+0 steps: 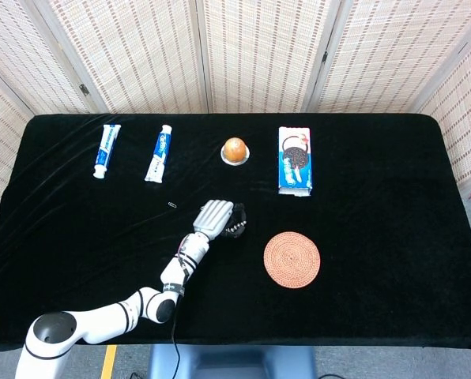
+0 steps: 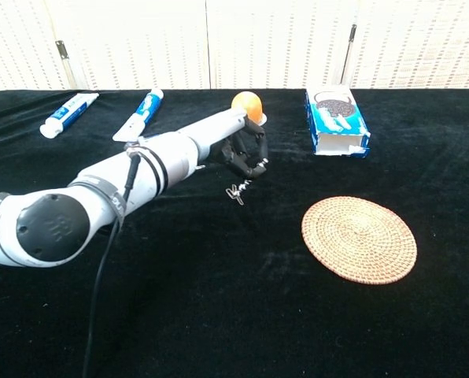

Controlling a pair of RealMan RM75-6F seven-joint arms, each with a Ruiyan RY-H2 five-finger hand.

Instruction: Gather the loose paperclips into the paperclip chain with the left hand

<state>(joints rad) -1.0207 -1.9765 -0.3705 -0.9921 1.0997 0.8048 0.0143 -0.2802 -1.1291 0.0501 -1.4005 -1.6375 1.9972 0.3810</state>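
Reaching across the black tabletop, the left hand hung near the middle with its fingers curled downward, pinching the top of the paperclip chain. In the chest view the chain dangled from the fingertips as a short strand, its long axis running roughly vertical with a slight slant toward the lower left, and its lower end bunched at or just above the cloth; whether it touched the surface could not be told. One loose paperclip lay flat on the tabletop to the left of the hand, apart from it, its long axis nearly level across the head view; it was too small to say more. Behind the hand, a round orange object on a small white dish sat near the far edge, with two toothpaste tubes further left, both lying lengthwise toward the back. A blue cookie box lay to the right of the dish, and a woven round coaster rested nearer, right of the hand and apart from it. The right hand showed only partly, at the right edge of the head view.
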